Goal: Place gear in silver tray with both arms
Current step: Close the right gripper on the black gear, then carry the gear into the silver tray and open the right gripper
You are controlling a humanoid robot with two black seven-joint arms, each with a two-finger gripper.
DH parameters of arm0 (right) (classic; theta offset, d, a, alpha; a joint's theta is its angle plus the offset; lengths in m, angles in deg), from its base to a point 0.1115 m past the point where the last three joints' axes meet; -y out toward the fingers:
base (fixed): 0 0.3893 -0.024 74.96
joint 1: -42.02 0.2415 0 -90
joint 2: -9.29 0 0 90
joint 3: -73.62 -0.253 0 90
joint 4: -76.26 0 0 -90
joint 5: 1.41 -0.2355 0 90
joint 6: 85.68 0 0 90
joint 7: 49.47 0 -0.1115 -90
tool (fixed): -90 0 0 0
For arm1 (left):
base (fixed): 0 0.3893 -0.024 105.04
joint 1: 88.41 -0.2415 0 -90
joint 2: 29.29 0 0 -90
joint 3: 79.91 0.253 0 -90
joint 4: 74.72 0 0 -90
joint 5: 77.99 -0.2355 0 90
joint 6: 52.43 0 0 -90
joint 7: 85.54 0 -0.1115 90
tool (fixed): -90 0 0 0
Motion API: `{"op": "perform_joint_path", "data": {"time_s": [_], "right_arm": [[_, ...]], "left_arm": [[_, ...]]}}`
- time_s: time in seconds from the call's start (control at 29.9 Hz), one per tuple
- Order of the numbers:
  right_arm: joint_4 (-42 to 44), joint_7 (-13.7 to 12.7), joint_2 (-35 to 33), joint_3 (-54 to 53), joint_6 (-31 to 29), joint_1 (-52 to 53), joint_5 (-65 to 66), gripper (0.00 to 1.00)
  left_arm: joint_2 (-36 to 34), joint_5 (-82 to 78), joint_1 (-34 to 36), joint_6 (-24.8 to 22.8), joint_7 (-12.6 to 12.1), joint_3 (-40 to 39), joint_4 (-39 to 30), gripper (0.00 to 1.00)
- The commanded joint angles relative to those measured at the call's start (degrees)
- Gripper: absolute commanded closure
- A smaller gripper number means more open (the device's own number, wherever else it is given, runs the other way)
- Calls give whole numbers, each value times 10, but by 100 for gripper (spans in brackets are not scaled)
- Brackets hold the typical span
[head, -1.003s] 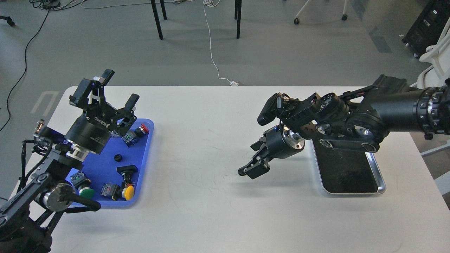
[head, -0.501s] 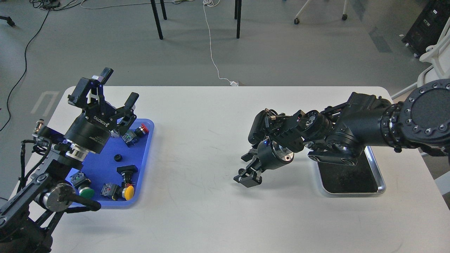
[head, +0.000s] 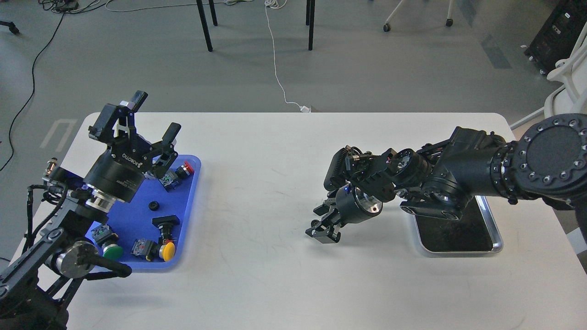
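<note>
My right gripper [head: 322, 229] hangs low over the white table's middle, left of the silver tray [head: 497, 238]. Its fingers are closed on a small black toothed gear [head: 314, 223] that shows at the fingertips. The tray has a shiny rim and a dark inner surface, and my right arm covers its far half. My left gripper [head: 154, 115] is open and empty, held up above the far end of the blue plastic tray [head: 133, 220].
The blue tray holds several push-button parts with red, green and yellow caps and a small black ring [head: 154, 205]. The white table [head: 257, 275] spans the view. Chair legs and cables are on the floor beyond its far edge.
My right arm has swung and folded lower, and its gripper has moved slightly left and down to the gear. My left arm has barely moved.
</note>
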Motion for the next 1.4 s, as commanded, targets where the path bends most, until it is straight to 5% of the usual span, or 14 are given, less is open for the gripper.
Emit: {"op": "perform_joint_path", "data": {"time_s": [0.0,0.4,0.8,1.07,1.37], "right_arm": [[2,0,0,1,0,-4,0,51],[5,0,0,1,-2,-12,-1,83],[0,0,0,-3,0,1,-2,85],[-34,0,-86,-6,1,60,-1,84],[-78,0,-266,-6,0,76,10,84]], "left_arm": [[0,0,-1,0,0,-1,0,2],[1,0,-1,-1,0,-1,0,2],[0,-1,-8,-2,0,0,-1,2],[1,-1,-8,-1,0,0,-2,2],[2,-1,-8,-3,0,3,-1,2]]}}
